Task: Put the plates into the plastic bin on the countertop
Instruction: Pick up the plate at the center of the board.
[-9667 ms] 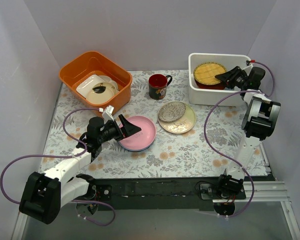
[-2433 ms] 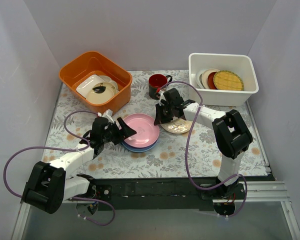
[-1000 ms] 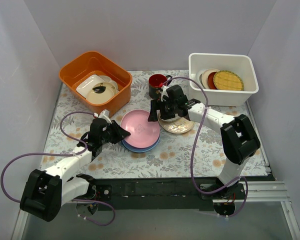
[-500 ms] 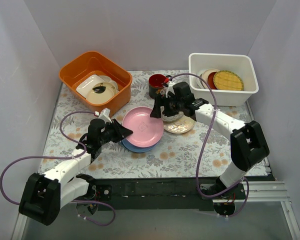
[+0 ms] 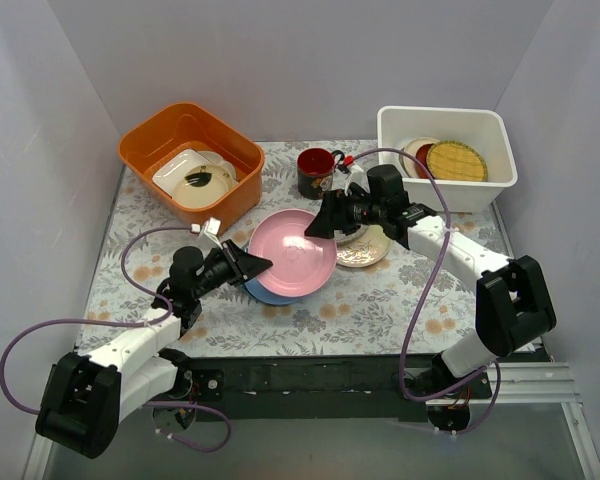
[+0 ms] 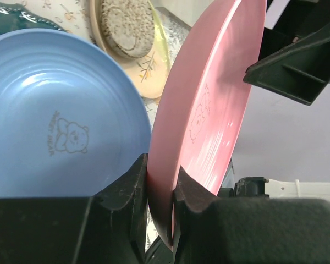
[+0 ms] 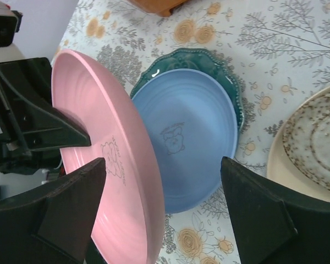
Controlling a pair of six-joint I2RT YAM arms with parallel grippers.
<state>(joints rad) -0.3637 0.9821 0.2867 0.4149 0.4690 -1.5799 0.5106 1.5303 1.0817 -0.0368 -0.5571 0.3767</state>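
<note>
Left wrist: left hand (image 6: 159, 181) pinches round pink plate (image 6: 209, 110) by rim; right hand (image 7: 165, 212) wide, empty; should clamp opposite rim before release.

Light: bright, even, overhead
Shadows: soft, faint
Glare: soft sheen on blue plate (image 6: 60, 110)
Blur: slight, wrist-view foregrounds

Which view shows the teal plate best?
Right wrist: the teal plate shows as a scalloped crescent of rim under the blue plate. Left wrist catches only a corner sliver; in the top external view it cannot be made out.
</note>
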